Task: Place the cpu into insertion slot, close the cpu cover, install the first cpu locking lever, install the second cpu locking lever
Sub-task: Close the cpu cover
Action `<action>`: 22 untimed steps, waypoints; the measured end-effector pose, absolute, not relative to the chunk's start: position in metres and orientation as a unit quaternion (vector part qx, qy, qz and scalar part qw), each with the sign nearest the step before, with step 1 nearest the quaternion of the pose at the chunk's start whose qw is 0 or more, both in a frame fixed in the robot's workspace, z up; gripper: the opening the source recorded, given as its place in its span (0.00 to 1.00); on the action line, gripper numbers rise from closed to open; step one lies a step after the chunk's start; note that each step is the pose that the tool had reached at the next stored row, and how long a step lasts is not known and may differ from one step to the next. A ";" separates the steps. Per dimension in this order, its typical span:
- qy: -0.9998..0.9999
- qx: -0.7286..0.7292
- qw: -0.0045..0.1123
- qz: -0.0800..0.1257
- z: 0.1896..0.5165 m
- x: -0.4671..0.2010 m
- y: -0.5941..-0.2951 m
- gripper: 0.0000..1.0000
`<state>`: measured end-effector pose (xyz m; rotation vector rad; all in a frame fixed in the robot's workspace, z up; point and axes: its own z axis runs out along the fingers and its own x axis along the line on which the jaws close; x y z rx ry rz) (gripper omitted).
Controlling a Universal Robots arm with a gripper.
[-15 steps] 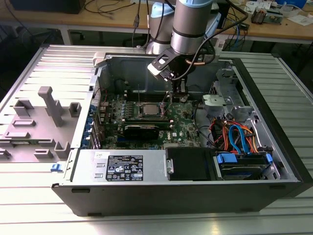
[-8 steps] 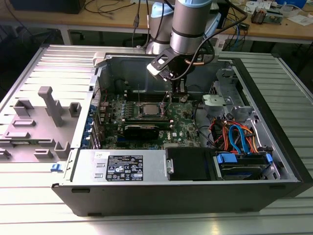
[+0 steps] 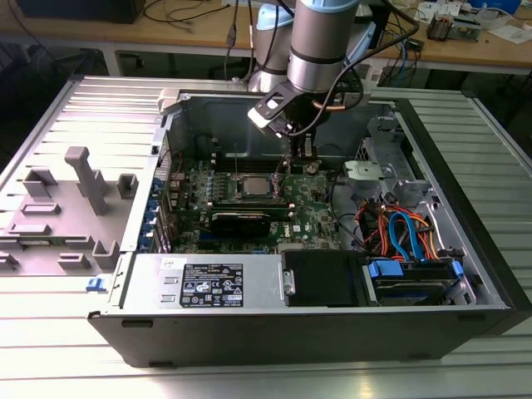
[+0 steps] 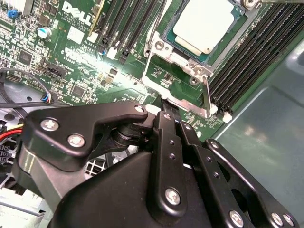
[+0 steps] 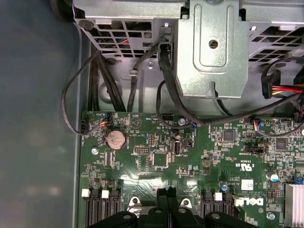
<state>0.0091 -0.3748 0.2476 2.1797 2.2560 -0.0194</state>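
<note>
black tool (image 4: 174, 118) clenched — arm (image 3: 320, 33) vertical over motherboard (image 4: 71, 71), low beside cpu cover (image 4: 183, 58).

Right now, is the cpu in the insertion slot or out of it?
In. The second wrist view shows the cpu lying flat inside the metal rim of the insertion slot.

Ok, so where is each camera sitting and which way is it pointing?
Exterior view: off the arm, looking down into the open computer case; the arm and hand reach in over the motherboard.
Second wrist view: on the wrist, looking past the hand at the cpu.
First wrist view: on the wrist, looking over the hand across the motherboard towards the metal cage.
Shared: both wrist views show hand and motherboard; the exterior and second wrist views show the cpu.
</note>
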 end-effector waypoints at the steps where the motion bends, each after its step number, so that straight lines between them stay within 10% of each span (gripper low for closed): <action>1: 0.719 0.695 0.002 -0.006 0.248 0.009 -0.375 0.11; 22: 0.719 0.695 0.002 -0.006 0.247 -0.006 -0.375 0.11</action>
